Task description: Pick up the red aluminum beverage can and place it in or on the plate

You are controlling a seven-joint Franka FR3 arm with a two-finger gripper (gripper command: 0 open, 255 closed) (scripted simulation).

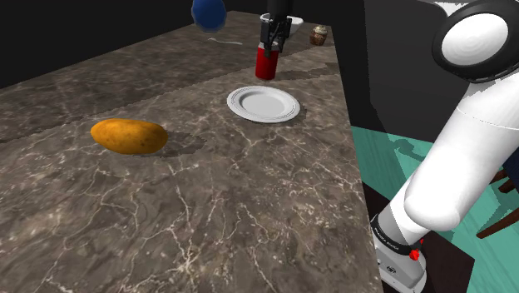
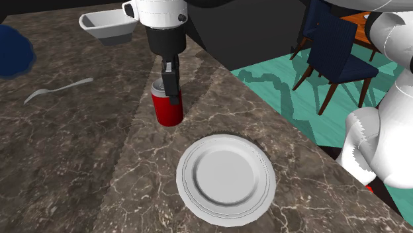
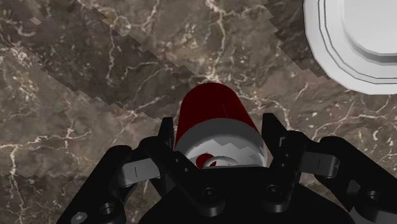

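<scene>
Hand: the black gripper (image 3: 218, 127) comes down from straight above. Its two fingers (image 3: 167, 130) are pressed to opposite sides of the can (image 3: 213, 105), pinching it just under the lid.

Can: the red can (image 2: 169, 111) stands upright on the marbled counter (image 1: 208, 208). Its base looks to be resting on the stone, so the lift is judged not yet begun.

Why the high grip: holding near the top keeps the fingers off the counter and leaves the can's bottom free for setting down.

Plate: the white plate (image 2: 188, 192) lies bare near the can, on the side toward the robot's stand. The carry should therefore be short.

Bystanders: a potato (image 1: 129, 136) lies well apart toward the shoulder view's left. A bowl (image 2: 106, 26) and a fork (image 2: 56, 91) sit beyond the can, away from the likely path.

Next call: a straight lift, then a move across over the plate's rim (image 1: 235, 101).

Risk: a smooth round can could slip or tilt if the pinch is off-centre.
</scene>
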